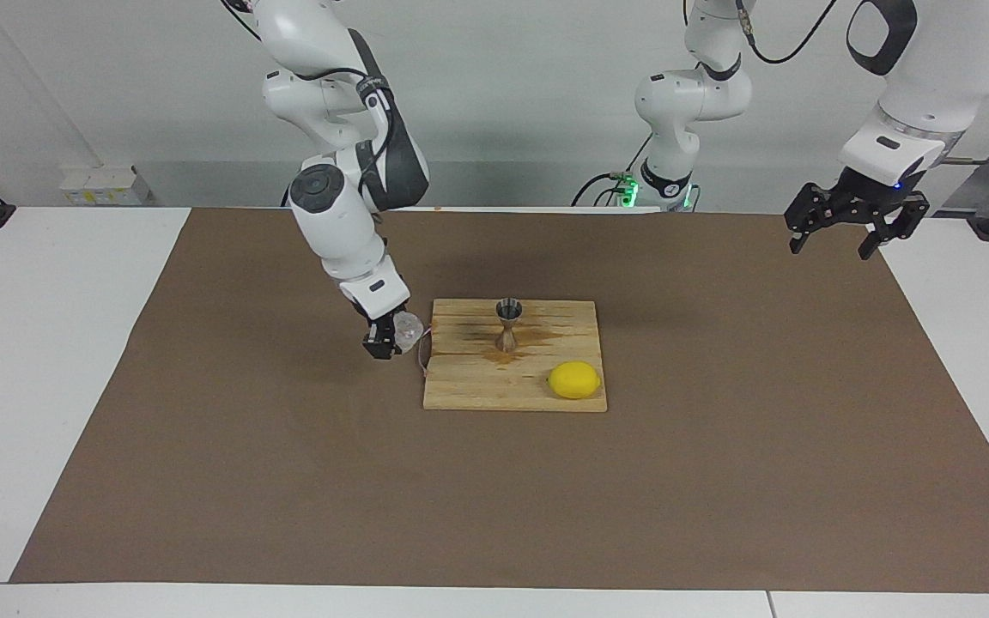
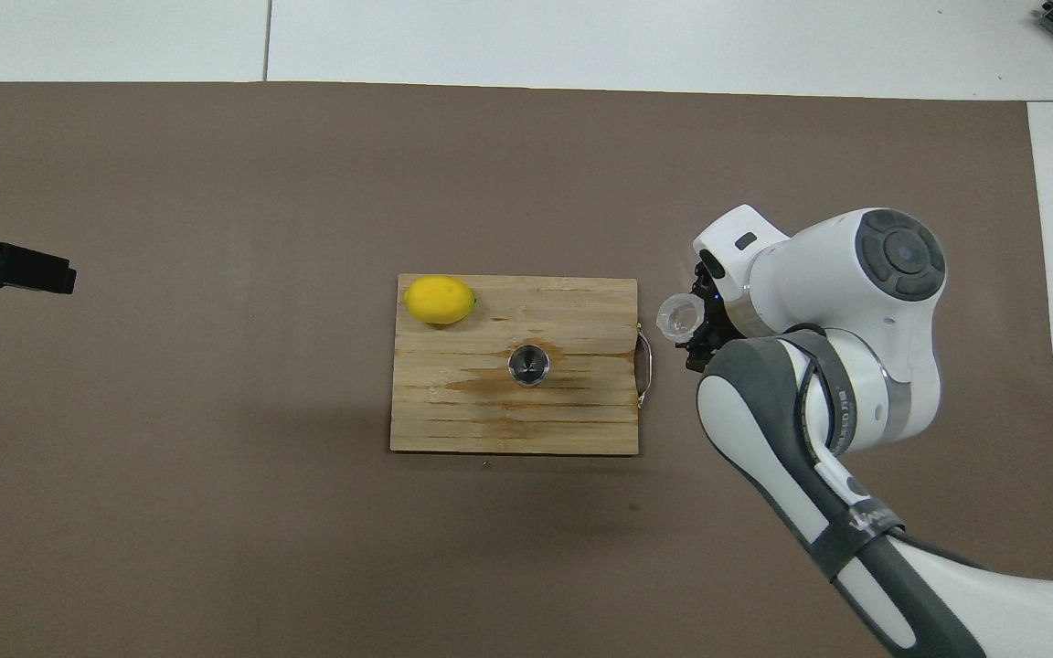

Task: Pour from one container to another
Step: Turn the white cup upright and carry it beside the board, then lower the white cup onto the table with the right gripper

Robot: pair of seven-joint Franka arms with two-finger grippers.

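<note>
Hidden or hard to make out: in the overhead view the left tool [image 2: 10, 268] is cut off at the frame edge, only its dark tips showing. The right arm's wrist housing covers most of the right tool [image 2: 696, 327] there. Whether any liquid remains in the glass cup [image 1: 407, 327] cannot be told.

Right tool [image 1: 385, 342]: clenched on the glass cup, holding it above the brown mat [image 1: 288, 481], just beside the wooden board [image 1: 494, 390] at the right arm's end. The cup [image 2: 678, 315] is tilted; its open mouth shows in the overhead view and leans toward the board. The cup does not touch the mat.

Jigger [image 1: 508, 324]: stands upright on the board, long axis vertical, upper cone open to the top; from overhead the jigger [image 2: 528, 365] shows as a round dark mouth. A darker wet-looking stain spreads on the wood around its foot.

Lemon [image 1: 574, 379]: lies on the board at the corner farthest from the robots, toward the left arm's end, well apart from the jigger.

A thin metal handle [image 2: 643, 368] sits on the board's edge nearest the cup.

Left tool [image 1: 846, 225]: released, fingers spread, waiting in the air over the mat's edge at the left arm's end of the desk [image 1: 48, 343].
</note>
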